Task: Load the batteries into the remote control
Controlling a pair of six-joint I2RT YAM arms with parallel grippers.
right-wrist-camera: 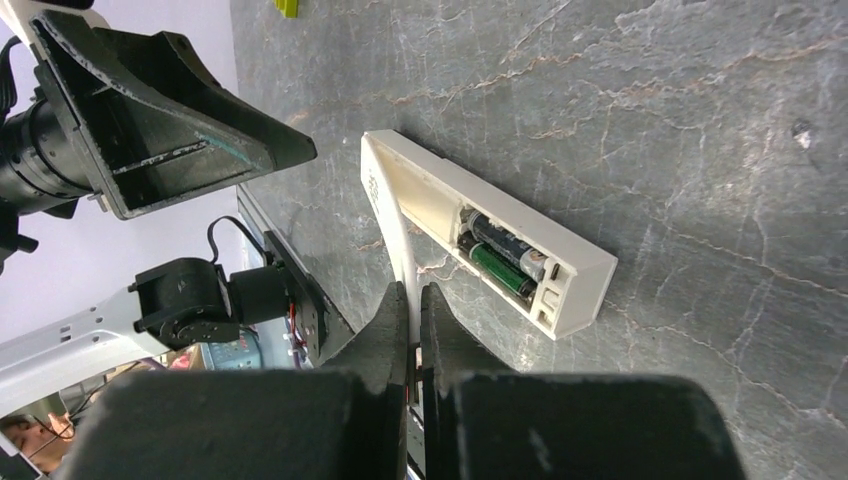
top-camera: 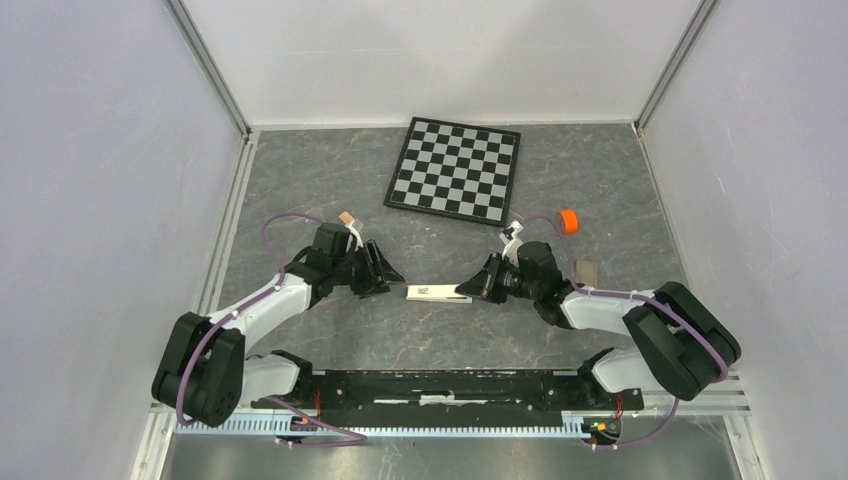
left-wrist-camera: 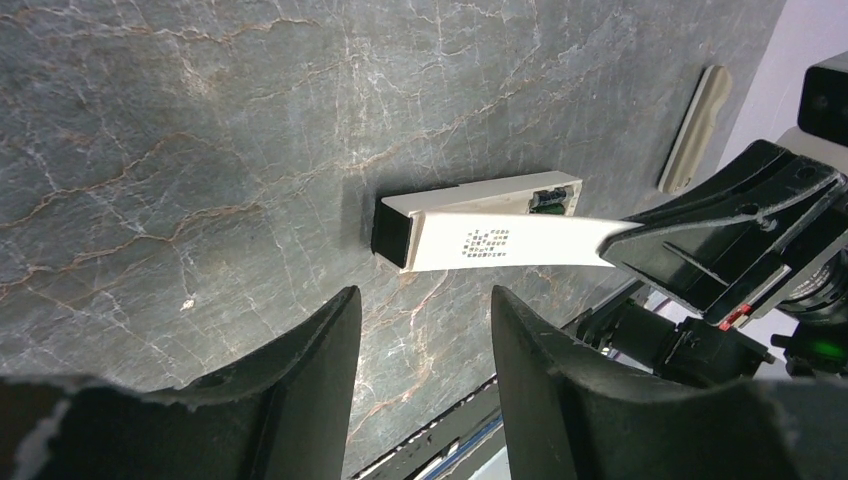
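Note:
The remote control point(top-camera: 430, 292) lies back-up mid-table between both grippers. In the right wrist view its recess point(right-wrist-camera: 545, 285) is uncovered and holds two dark greenish batteries point(right-wrist-camera: 497, 255) side by side. They also show in the left wrist view point(left-wrist-camera: 548, 198). My right gripper point(right-wrist-camera: 414, 292) is shut on a thin white battery cover point(right-wrist-camera: 392, 215). The cover's far end rests at the remote's point(right-wrist-camera: 440, 195) far end, and it slants up beside the recess. In the left wrist view the cover point(left-wrist-camera: 510, 240) runs from the remote point(left-wrist-camera: 465, 195) to the right gripper point(left-wrist-camera: 625, 240). My left gripper point(left-wrist-camera: 420, 300) is open and empty, just left of the remote.
A checkerboard point(top-camera: 455, 168) lies at the back centre. An orange round cap point(top-camera: 567, 220) sits behind the right arm. A plain cream block point(top-camera: 586, 270) lies right of the right wrist and shows in the left wrist view point(left-wrist-camera: 697, 125). Walls enclose three sides.

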